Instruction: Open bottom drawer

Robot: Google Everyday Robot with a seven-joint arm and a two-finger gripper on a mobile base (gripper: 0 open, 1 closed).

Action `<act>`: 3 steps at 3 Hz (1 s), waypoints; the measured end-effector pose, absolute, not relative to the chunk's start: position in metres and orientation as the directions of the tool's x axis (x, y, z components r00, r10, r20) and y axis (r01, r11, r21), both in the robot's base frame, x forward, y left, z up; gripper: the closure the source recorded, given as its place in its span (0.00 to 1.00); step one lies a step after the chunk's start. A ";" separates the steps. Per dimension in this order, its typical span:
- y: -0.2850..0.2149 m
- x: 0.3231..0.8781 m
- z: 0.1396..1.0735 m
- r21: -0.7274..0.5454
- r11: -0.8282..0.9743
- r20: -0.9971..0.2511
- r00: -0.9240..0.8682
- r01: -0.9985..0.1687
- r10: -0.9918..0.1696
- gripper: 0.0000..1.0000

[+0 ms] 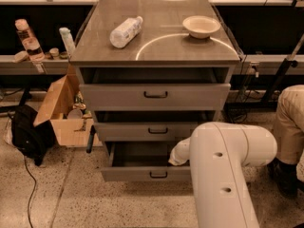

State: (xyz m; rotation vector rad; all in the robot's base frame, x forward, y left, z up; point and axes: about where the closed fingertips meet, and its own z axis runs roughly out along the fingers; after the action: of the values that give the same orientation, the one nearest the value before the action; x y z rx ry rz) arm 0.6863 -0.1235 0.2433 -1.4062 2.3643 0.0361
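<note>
The bottom drawer (137,174) is the lowest of three grey drawers in the cabinet. It stands pulled out, its grey tray showing behind the short front with a small black bar handle (158,175). The middle drawer (142,131) and the top drawer (152,96) are each pulled out a little. My white arm (223,165) reaches in from the lower right. Its end (179,152) sits at the right side of the bottom drawer's opening. The gripper itself pokes out to the left of the arm.
A clear plastic bottle (125,31) lies on the cabinet top (156,46), with a white bowl (201,26) at its back right. An open cardboard box (61,110) and a black bag (28,134) sit on the floor at left. A person's leg (289,122) is at right.
</note>
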 end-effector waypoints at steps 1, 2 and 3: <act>-0.119 0.687 0.226 -0.162 0.497 -0.340 -0.425 -0.852 -0.839 1.00; -0.111 0.685 0.204 -0.137 0.478 -0.320 -0.418 -0.868 -0.850 1.00; -0.111 0.679 0.192 -0.112 0.471 -0.304 -0.421 -0.875 -0.854 1.00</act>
State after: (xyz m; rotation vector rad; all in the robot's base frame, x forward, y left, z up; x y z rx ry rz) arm 0.6793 -0.1107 0.1916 -1.4653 2.4051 0.0903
